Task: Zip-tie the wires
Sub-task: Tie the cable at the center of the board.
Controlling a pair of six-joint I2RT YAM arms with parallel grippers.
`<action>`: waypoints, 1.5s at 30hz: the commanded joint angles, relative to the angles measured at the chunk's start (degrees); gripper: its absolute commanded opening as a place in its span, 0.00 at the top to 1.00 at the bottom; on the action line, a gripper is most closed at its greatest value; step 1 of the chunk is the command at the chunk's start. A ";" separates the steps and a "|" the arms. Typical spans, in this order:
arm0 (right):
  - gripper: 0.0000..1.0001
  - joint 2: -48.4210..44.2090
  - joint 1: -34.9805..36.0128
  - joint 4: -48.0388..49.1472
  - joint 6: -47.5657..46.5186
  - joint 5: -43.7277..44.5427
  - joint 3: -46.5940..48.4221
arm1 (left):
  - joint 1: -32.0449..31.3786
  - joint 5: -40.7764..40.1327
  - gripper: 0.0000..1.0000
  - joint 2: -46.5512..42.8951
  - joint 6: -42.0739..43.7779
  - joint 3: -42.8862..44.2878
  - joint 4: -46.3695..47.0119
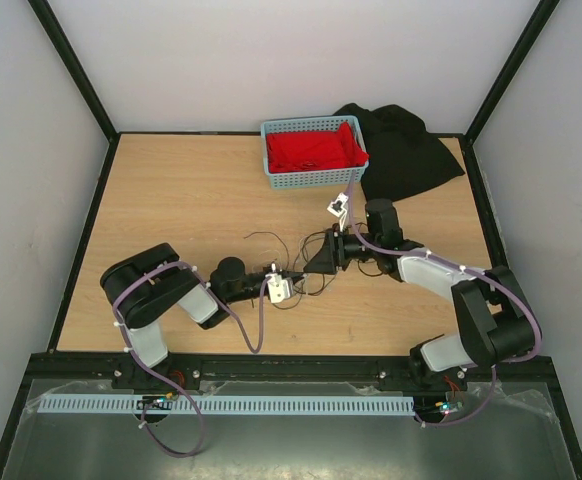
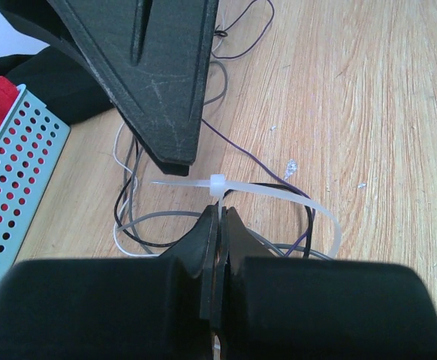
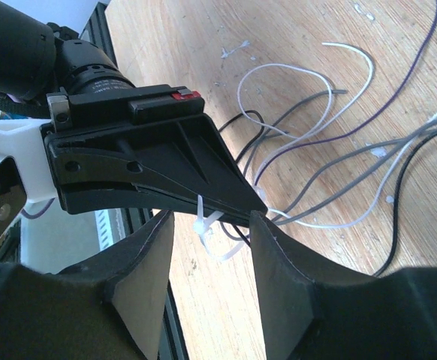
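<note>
Noting layout first: the bench (image 1: pixel 191 200) carries a black cloth (image 1: pixel 411 150) at the far right corner and a blue basket (image 1: pixel 271 170) of red fabric beside it, both well clear of the work.

Both arms meet mid-bench, tips nearly touching. This looks like tightening a zip tie round the bundle.

Left gripper (image 2: pixel 218 214): jaws pressed fully together, pinching the zip tie (image 2: pixel 278 193) just under its head. My read is that it anchors the head so the tail can be drawn.

Right gripper (image 3: pixel 211 221): jaws apart, holding nothing, straddling the left tip with the white tail poking up between them, placed to take that tail, I judge.

The wires (image 2: pixel 162 215) lie loose on the bench below both tips; the tie's loop passes round several, slack, not yet cinched.
</note>
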 commanded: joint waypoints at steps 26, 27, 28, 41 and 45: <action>0.69 3.46 3.36 4.03 1.80 -2.21 1.90 | 0.33 1.17 1.00 0.91 -0.50 0.79 1.73; 0.72 3.56 3.40 3.96 1.82 -2.37 1.96 | 0.34 1.13 1.00 0.97 -0.40 0.84 1.73; 0.77 3.58 3.37 3.95 1.82 -2.56 2.00 | 0.33 1.13 1.00 0.98 -0.42 0.85 1.77; 1.00 4.94 3.31 3.95 3.51 1.39 7.87 | -0.29 1.12 1.00 0.65 2.15 0.01 1.73; 1.00 5.32 3.29 3.73 3.55 4.18 9.71 | -0.78 0.90 1.00 0.91 2.76 0.02 1.73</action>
